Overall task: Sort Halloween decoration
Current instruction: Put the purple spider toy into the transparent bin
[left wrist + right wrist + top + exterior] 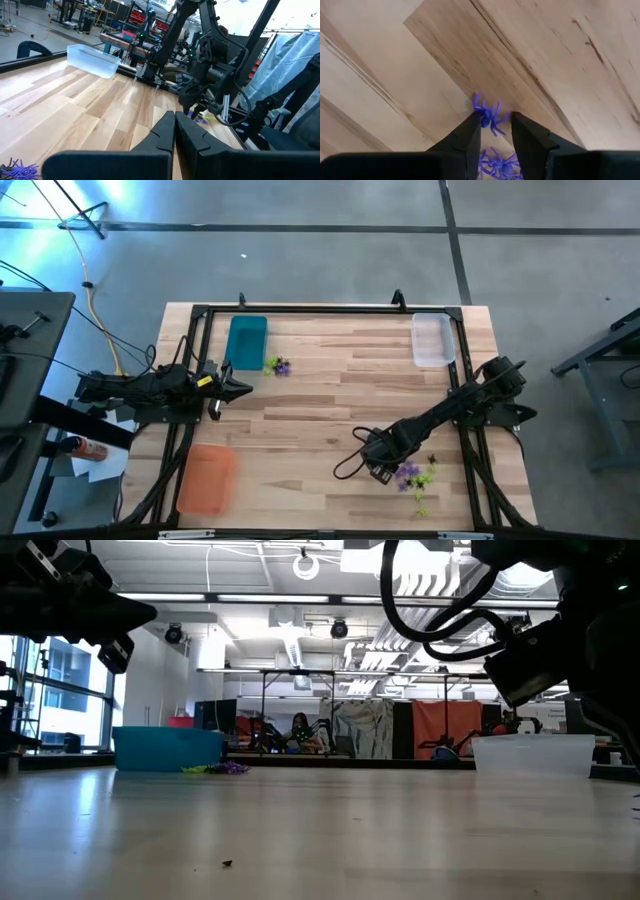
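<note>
No readable labels anywhere that I can spot. My right gripper (495,131) is angled down at the table (330,405) near its front right, fingers narrowed around a purple spider (487,114), more purple spiders (500,164) just under it. Left gripper (174,131) hovers pinched shut near the teal tray (246,341), a small spider pile (279,366) beside it.

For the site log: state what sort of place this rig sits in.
Probably a robotics lab or workshop in an open industrial hall: bare concrete floor, exposed ceiling ducts, and more framed workstations with equipment beyond the wooden table.
</note>
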Controlling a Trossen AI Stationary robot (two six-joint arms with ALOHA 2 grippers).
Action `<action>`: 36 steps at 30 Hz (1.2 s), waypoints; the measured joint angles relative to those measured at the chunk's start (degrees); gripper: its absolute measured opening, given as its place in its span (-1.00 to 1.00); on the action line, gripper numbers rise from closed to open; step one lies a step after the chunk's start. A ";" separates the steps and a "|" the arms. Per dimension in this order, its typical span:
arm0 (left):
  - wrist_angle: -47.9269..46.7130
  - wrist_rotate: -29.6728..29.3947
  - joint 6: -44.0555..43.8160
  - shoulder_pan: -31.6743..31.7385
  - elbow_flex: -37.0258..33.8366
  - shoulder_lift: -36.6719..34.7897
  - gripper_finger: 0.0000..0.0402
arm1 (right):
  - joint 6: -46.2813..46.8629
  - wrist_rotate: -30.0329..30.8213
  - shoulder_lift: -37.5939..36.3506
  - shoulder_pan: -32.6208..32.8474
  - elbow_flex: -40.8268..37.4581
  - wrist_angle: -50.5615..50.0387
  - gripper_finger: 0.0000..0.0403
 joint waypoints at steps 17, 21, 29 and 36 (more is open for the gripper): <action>0.00 0.00 0.01 0.00 0.00 0.02 -1.00 | -18.98 8.98 -15.46 1.86 -0.39 -0.76 -0.99; 0.00 0.00 0.00 0.00 0.00 0.02 -1.00 | -29.02 15.78 -24.68 1.30 -0.37 3.98 -0.99; 0.00 0.00 0.00 -0.01 0.00 0.00 -1.00 | -43.21 30.98 -36.49 -6.39 -0.31 18.76 -1.00; 0.00 0.00 0.01 -0.01 0.00 0.01 -1.00 | -51.10 25.08 -38.80 -15.55 -0.24 23.16 -1.00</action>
